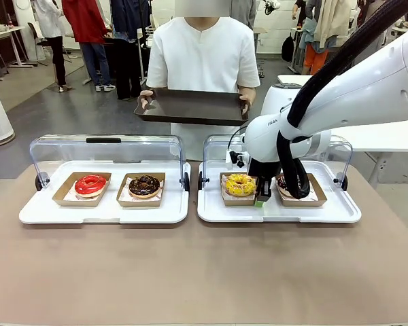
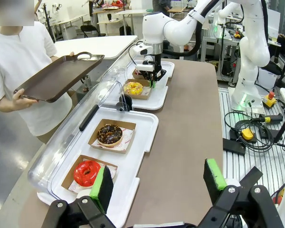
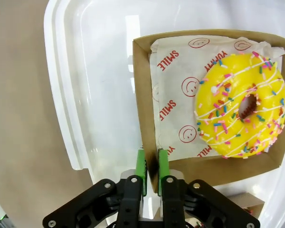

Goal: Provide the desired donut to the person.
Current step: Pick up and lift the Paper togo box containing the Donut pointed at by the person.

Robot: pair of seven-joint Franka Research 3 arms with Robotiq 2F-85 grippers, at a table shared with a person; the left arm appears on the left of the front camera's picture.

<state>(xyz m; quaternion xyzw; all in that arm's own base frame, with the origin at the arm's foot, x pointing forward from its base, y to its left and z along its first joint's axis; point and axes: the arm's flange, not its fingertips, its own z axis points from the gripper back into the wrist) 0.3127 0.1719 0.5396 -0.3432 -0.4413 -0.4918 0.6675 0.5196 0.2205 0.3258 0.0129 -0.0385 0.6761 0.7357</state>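
Note:
A yellow sprinkled donut (image 3: 242, 107) (image 1: 239, 183) lies on printed paper in a brown cardboard tray (image 3: 147, 118) on the right white tray (image 1: 211, 210). My right gripper (image 3: 151, 159) (image 1: 262, 197) is shut on that cardboard tray's near side wall, one green pad (image 3: 141, 166) on each side of it. My left gripper (image 2: 157, 183) hangs open over the table's left end, holding nothing. The person (image 1: 204, 54) in a white shirt stands at the far side, holding out a dark brown serving tray (image 1: 194, 106) with both hands.
The left white tray (image 1: 34, 214) holds a red donut (image 1: 90, 184) and a chocolate donut (image 1: 144, 185) in cardboard trays. A dark donut (image 1: 283, 182) sits behind my right arm. Clear lids (image 1: 105, 146) stand open behind both trays. The near tabletop (image 1: 190, 272) is bare.

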